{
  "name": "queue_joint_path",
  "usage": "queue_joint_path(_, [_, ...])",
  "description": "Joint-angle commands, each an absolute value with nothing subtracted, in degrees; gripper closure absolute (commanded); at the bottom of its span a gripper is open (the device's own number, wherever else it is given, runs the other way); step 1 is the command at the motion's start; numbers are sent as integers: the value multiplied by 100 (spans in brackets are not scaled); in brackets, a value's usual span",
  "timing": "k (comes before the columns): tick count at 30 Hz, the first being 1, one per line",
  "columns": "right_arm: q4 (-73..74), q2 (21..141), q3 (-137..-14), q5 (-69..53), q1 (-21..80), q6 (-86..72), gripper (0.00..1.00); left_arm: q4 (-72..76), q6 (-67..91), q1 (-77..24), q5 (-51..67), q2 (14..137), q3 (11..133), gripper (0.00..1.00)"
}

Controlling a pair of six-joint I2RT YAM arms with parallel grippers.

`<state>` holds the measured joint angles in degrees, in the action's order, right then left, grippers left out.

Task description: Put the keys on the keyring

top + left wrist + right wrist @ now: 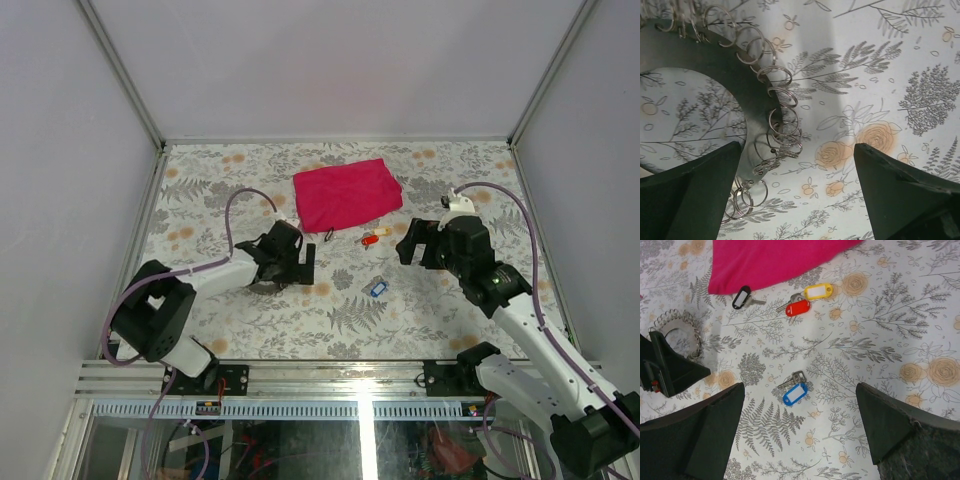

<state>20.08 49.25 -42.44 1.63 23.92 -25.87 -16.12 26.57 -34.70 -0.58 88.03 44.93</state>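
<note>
The keyring [747, 75] is a large flat ring strung with several small wire loops [782, 120]. It lies on the floral table, in the upper left of the left wrist view. My left gripper [797, 195] hovers open over it, and its left finger [690, 195] covers part of the ring's edge. The keyring [672, 322] also shows at the left of the right wrist view. Keys with blue [794, 393], red [798, 307], yellow [818, 291] and black [741, 297] tags lie on the table, the red and yellow ones together. My right gripper [800, 435] hangs open above the blue-tagged key [377, 287], holding nothing.
A pink cloth [345, 192] lies at the back centre, just beyond the black-tagged key [330, 235]. The left gripper [295, 258] and right gripper [418, 245] face each other across the middle. Enclosure walls stand on three sides. Purple cables arc from both arms.
</note>
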Motion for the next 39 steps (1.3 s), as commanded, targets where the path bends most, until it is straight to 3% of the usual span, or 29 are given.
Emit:
queue_joint_path(1, [1990,4727,-4273,740,2354,-2781,0,-1340,2929,-3757,-29,8850,4300,0])
queue_joint_path(14, [2188,4509,-3970,702,2355,-2531,0,-1097,3368,-5193,-237,9064,4858,1])
queue_joint_path(20, [2487,4544,-4072,748,2355,-2483,1,-1481,3070,-5210,-843,8362,5197,1])
queue_joint_path(24, [2116,4552,-3923,-159,2354,-2237,2,-1887,2868,-5180,-1443,7668,5357,0])
queue_joint_path(31, [1245,5239,-3762,-1858,2394,-2376,42,-2318,2506,-4473,-1216,6519,5333,0])
queue_joint_path(39, [273,6263,-3674,-1795,3516,-2800,49,-2585,1844,-4166,-1131,5694,5144,0])
